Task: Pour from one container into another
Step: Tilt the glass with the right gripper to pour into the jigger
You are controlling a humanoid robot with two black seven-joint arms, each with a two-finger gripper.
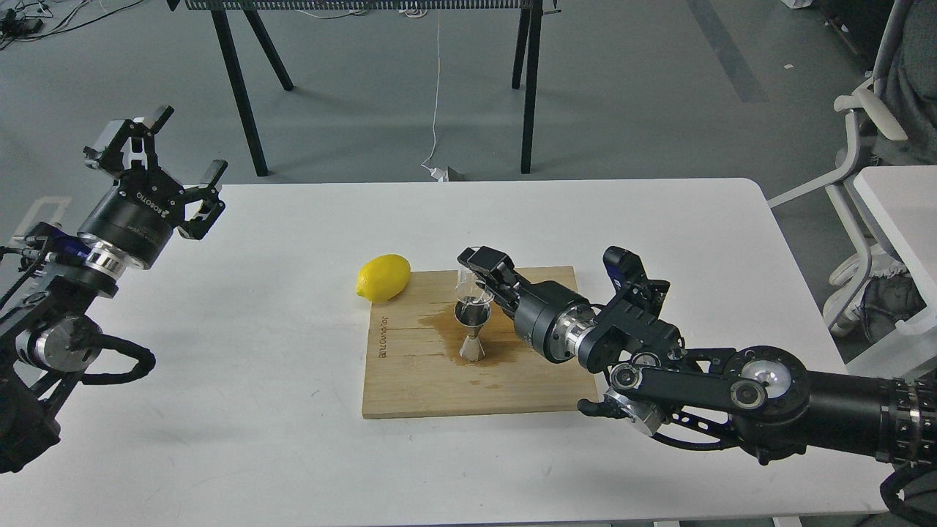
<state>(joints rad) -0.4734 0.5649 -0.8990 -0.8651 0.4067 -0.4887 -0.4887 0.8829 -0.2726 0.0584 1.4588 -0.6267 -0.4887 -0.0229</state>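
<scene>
The right arm's fingers (476, 272) are clamped on the small glass cup (472, 287), holding it tipped over, with its mouth turned down toward what stands just below the fingers. That is the steel jigger (472, 329), upright on its lower cone, its open top directly under the cup and very close to it; whether the two touch cannot be told. The jigger stands on a wooden cutting board (527, 388) that lies flat on the white worktop (256, 410). A dark wet stain (439, 329) spreads on the board around the jigger's foot and out to the side of it away from the right arm.

A yellow lemon (383, 278) lies beyond the board's far left corner, touching or just beside its edge, on the far side of the cup from the right arm's fingers and a little apart from them.

The left arm's fingers (179, 157) are spread apart and hold nothing. They hang above the left edge of the worktop, well apart from the lemon, the board and the other arm's fingers.

Behind the worktop, on the grey floor (659, 88), stand the black legs of another table (238, 80), and a white cable (437, 88) runs down to the floor between them.
</scene>
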